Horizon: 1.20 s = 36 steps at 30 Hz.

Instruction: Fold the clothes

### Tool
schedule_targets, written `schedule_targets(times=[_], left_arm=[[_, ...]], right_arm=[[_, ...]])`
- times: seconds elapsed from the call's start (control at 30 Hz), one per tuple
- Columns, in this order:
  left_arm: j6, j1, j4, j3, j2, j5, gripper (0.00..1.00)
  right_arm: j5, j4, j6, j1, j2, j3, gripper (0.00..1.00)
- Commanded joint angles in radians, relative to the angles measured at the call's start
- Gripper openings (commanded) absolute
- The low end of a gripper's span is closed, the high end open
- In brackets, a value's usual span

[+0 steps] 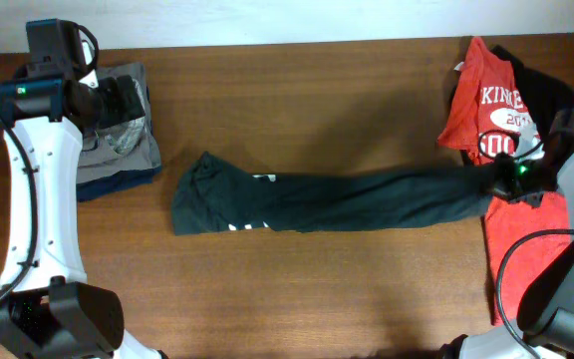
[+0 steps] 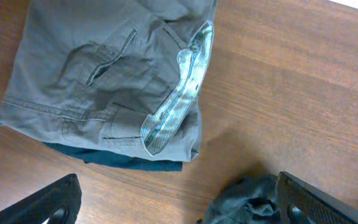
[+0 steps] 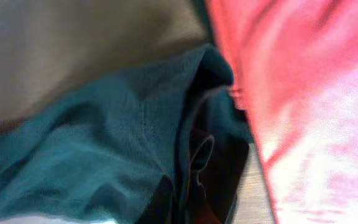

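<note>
A dark green shirt (image 1: 327, 202) lies stretched in a long band across the middle of the table. My right gripper (image 1: 506, 175) is shut on its right end, beside a red printed shirt (image 1: 486, 110). In the right wrist view the dark green cloth (image 3: 104, 137) is bunched between my fingers, with red cloth (image 3: 316, 93) to the right. My left gripper (image 1: 118, 100) is open and empty above a folded grey pair of trousers (image 2: 104, 81) lying on a folded dark blue garment (image 2: 129, 160). The green shirt's left end (image 2: 247, 199) shows by my left fingers.
The folded pile (image 1: 118, 150) sits at the table's left. More red and black clothing (image 1: 536, 249) is heaped at the right edge. Bare wood (image 1: 317, 100) lies behind the green shirt.
</note>
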Motion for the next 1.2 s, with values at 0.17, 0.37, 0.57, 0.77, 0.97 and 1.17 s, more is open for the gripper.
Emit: schedule_targets(times=[0.17, 0.37, 0.57, 0.77, 0.97, 1.17], left_arm=[[0.02, 0.002, -0.002, 0.016, 0.005, 0.026, 0.99], [0.02, 0.002, -0.002, 0.016, 0.005, 0.027, 0.99], [0.02, 0.002, 0.0, 0.014, 0.006, 0.027, 0.99], [0.02, 0.002, 0.004, 0.011, 0.007, 0.026, 0.99], [0.02, 0.002, 0.005, 0.011, 0.026, 0.036, 0.99], [0.02, 0.0, 0.01, 0.011, 0.056, 0.065, 0.99]], right_arm=[[-0.093, -0.093, -0.084, 0.306, 0.002, 0.086, 0.04], [-0.007, -0.057, -0.021, 0.538, 0.028, 0.086, 0.04], [-0.008, 0.048, 0.067, 0.721, 0.098, 0.086, 0.04], [-0.019, 0.143, 0.106, 0.872, 0.161, 0.086, 0.04], [-0.018, 0.239, 0.126, 0.965, 0.163, 0.086, 0.04], [-0.033, 0.249, 0.136, 0.983, 0.163, 0.086, 0.07]])
